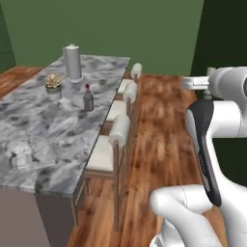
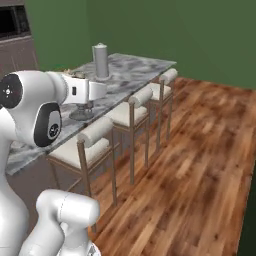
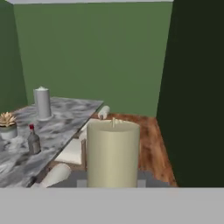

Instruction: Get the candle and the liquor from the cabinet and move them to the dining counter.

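One of the two items sits right under my camera: the candle [image 3: 113,153], a pale cream cylinder with a short wick, fills the near middle of the hand view, and the end effector [image 3: 111,183] is clamped on its base, fingers drawn in tight on either side. In the right base view the hand, still out over the floor, only overlaps the near edge of the dining worktop [image 2: 135,75], above a small round grey foot that I take for the candlestick.

Beyond the candle, three cushioned stools [image 1: 113,144] line the worktop's side over the wooden floor. Further along the marbled top stands the liquor [image 1: 88,99], upright and already delivered, with a potted succulent [image 1: 53,86] just beside it and a tall grey cylinder roll [image 1: 73,62] behind both.

My worry is the set-down. If I lower too close to the edge, the candle could tip off toward the stools; if I swing too far in, I could knock the bottle over. A tilted release would also topple it.
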Motion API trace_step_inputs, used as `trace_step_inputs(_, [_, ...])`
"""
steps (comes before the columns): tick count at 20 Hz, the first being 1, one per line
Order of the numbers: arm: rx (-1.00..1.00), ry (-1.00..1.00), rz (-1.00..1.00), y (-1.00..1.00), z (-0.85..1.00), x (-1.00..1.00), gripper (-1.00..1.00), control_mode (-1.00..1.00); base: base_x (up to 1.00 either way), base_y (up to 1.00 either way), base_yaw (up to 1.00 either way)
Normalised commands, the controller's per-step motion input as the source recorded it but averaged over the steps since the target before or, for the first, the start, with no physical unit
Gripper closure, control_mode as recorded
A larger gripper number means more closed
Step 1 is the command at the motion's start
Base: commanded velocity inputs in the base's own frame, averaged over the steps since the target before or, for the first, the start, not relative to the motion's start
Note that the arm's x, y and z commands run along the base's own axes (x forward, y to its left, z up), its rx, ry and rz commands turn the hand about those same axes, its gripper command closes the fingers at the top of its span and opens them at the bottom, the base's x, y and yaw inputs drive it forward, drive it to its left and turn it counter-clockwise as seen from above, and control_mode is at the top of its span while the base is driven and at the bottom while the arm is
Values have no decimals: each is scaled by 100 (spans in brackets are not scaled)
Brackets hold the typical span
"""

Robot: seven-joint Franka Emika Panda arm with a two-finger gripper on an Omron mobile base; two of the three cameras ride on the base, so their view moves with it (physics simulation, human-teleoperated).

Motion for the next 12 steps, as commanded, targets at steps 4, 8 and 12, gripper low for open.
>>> trace_step_inputs(4, [0, 0, 0, 0, 0, 0, 100, 100, 46, -85, 50])
trace_step_inputs(8, [0, 0, 0, 0, 0, 0, 100, 100, 47, -84, 50])
trace_step_inputs(12, [0, 0, 0, 0, 0, 0, 100, 100, 38, -86, 52])
